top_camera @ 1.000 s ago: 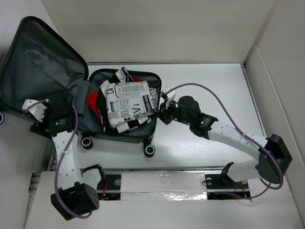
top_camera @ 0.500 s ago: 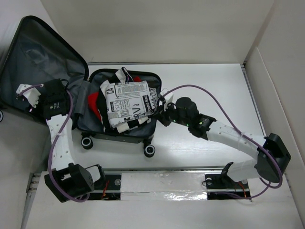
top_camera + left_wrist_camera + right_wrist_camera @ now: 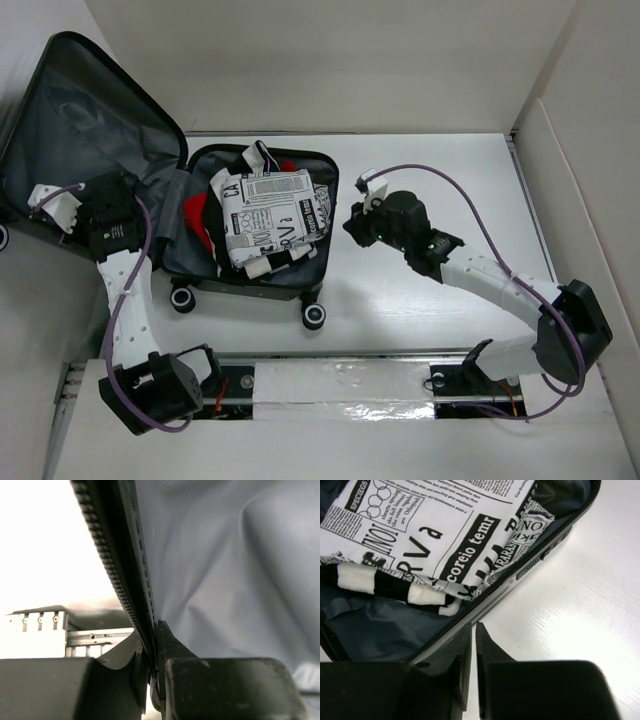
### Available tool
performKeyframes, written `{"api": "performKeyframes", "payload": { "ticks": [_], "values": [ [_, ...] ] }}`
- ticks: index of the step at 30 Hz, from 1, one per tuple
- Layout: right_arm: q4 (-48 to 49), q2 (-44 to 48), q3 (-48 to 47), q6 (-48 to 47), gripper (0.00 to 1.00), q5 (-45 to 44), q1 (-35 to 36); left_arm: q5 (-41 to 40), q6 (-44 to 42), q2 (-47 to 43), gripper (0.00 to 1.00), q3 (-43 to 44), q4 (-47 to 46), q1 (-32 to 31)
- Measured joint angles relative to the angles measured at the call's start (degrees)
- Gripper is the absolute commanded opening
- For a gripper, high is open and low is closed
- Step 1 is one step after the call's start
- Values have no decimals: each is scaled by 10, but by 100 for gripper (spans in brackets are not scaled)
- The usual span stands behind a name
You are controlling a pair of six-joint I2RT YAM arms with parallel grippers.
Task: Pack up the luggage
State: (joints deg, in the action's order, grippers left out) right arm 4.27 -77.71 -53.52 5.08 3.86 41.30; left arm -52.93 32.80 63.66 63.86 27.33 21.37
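Note:
The luggage [image 3: 331, 190] lies open at the table's left, its grey-lined lid [image 3: 80, 130] tilted up and back. A bundle of black-and-white newsprint cloth [image 3: 270, 215] fills the base and bulges over the rim, with red cloth [image 3: 200, 215] beside it. My left gripper [image 3: 100, 195] is shut on the lid's near edge; in the left wrist view the zipper rim [image 3: 107, 555] runs down between its jaws [image 3: 152, 645]. My right gripper [image 3: 352, 222] hovers just right of the base. Its jaws [image 3: 474, 630] are almost together with nothing between them, next to the base's rim [image 3: 520, 575].
Black wheels [image 3: 314, 316] [image 3: 182, 298] stick out from the luggage's near side. White walls enclose the table at the back and right [image 3: 560, 150]. A metal rail [image 3: 340, 385] with both arm bases runs along the near edge.
My left gripper moved up and left to the lid's edge and closed on it. My right gripper pulled back to the right, away from the newsprint cloth and the base's rim.

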Motion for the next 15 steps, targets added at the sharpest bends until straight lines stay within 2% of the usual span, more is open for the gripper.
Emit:
{"api": "performKeyframes", "payload": {
  "ticks": [3,6,9,12,15],
  "values": [
    [3,0,2,15,37,-3,-12,-5,-9,-9,0,0,-2,-26],
    [11,0,12,29,40,-3,-30,-12,-25,-24,0,0,-10,-68],
    [21,-3,23,47,46,-3,-54,-46,-60,-45,0,0,-19,-149],
    [37,-26,23,66,48,-3,-76,-99,-96,-63,0,-3,-27,-252],
    [40,-54,23,82,49,-5,-93,-129,-118,-76,0,-8,-47,-321]
  ]
}}
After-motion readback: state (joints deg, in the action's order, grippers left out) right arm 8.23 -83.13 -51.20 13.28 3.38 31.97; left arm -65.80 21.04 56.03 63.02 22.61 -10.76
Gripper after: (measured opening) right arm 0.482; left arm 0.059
